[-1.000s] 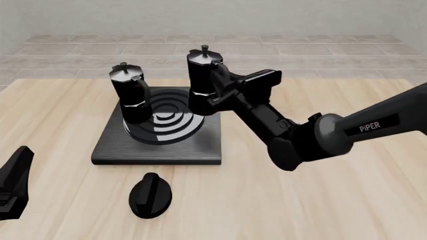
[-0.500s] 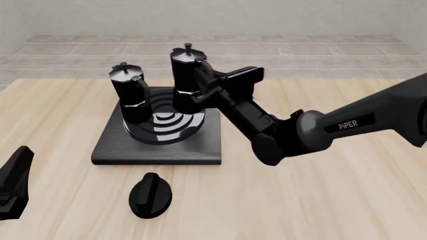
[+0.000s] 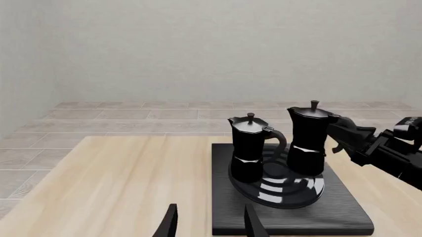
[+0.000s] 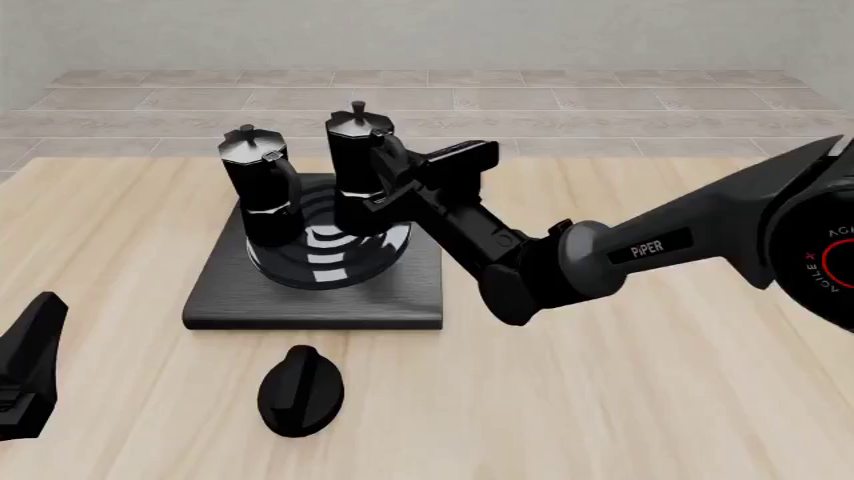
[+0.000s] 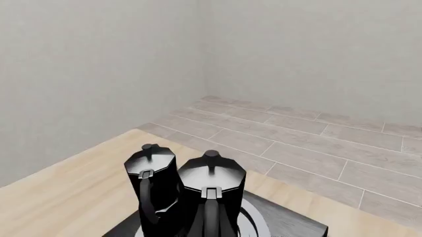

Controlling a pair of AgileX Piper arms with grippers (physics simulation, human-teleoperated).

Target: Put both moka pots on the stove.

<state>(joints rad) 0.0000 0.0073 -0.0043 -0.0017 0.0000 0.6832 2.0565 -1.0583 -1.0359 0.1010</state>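
The stove (image 4: 240, 295) is a flat black slab left of the table's middle. One moka pot (image 4: 260, 190) stands upright on the left of its burner rings. My right gripper (image 4: 390, 185) is shut on the handle of the second moka pot (image 4: 358, 165) and holds it upright over the rings' right part, close beside the first. I cannot tell if its base touches. The left wrist view shows both pots (image 3: 249, 148) (image 3: 307, 140) on the stove (image 3: 329, 207). My left gripper (image 3: 209, 224) is open and empty, near the table's front left (image 4: 27, 370).
A low black oval knob (image 4: 300, 390) lies on the table in front of the stove. The right arm (image 4: 641, 250) stretches across from the right. The right wrist view shows both pots from their handle side, with a tiled floor beyond the table.
My right gripper has carried the second pot left and slightly down, from the stove's right edge to over the burner rings beside the first pot. The left arm has not moved.
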